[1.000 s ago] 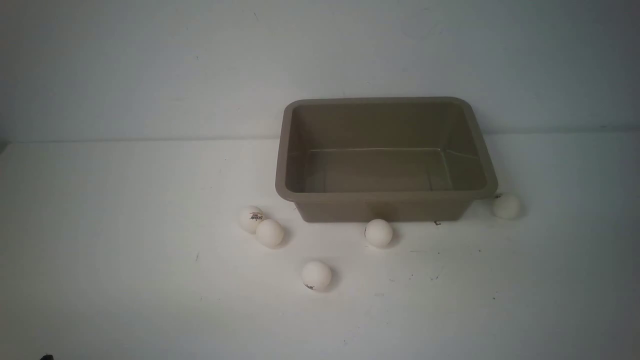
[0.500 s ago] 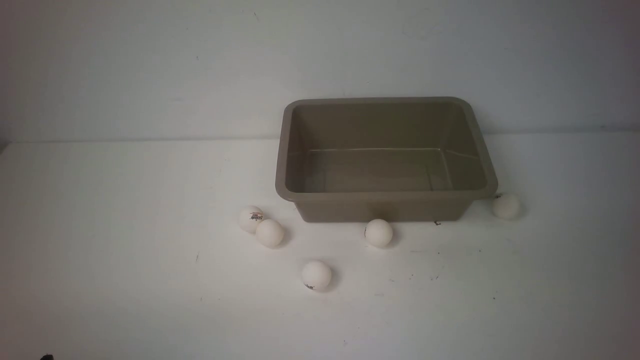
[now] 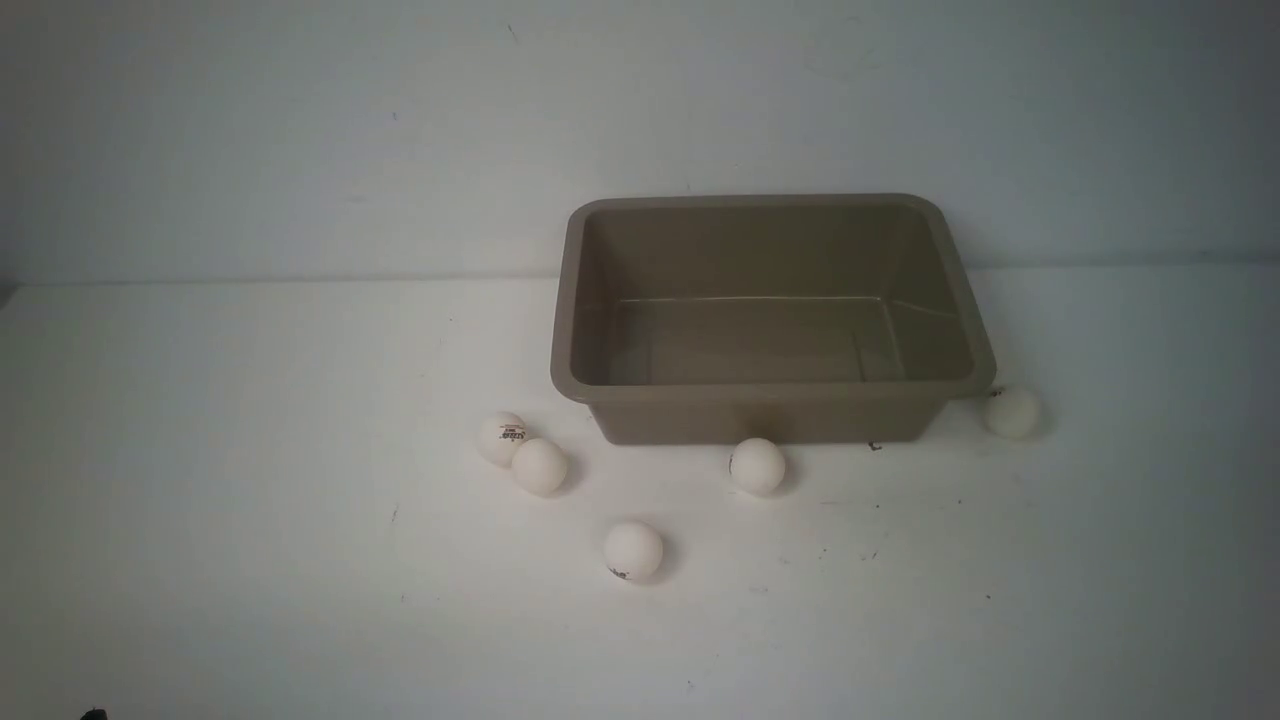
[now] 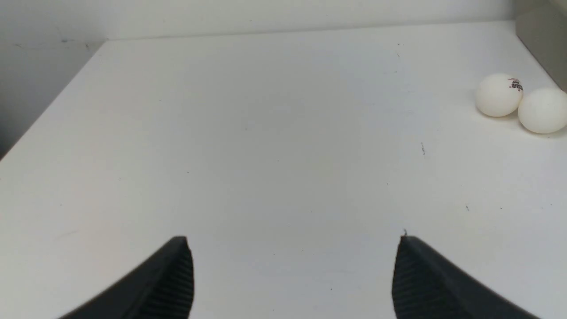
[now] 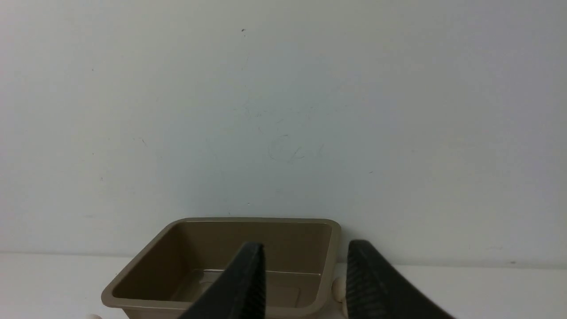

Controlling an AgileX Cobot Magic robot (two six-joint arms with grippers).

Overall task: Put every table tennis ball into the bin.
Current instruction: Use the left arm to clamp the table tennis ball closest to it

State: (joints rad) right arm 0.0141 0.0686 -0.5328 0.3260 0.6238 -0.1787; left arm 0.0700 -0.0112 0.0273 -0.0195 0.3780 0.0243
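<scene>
The taupe bin [image 3: 690, 420] stands empty on the white table, right of centre. Several white table tennis balls lie around its near side: a touching pair [image 3: 502, 437] [image 3: 539, 466] off its left corner, one [image 3: 757, 466] against its front wall, one [image 3: 632, 550] nearer me, one [image 3: 1013, 411] by its right corner. Only a tip of my left gripper shows in the front view. My left gripper [image 4: 293, 241] is open wide over bare table, with the pair of balls [image 4: 499, 95] [image 4: 542, 110] far off to one side. My right gripper [image 5: 306, 244] is open and empty, facing the bin [image 5: 248, 220]; a ball [image 5: 338, 288] sits beside the bin.
A pale wall rises right behind the bin. The table's left edge [image 4: 48, 110] shows in the left wrist view, with a drop beyond it. A corner of the bin [image 4: 542, 44] sits past the pair of balls.
</scene>
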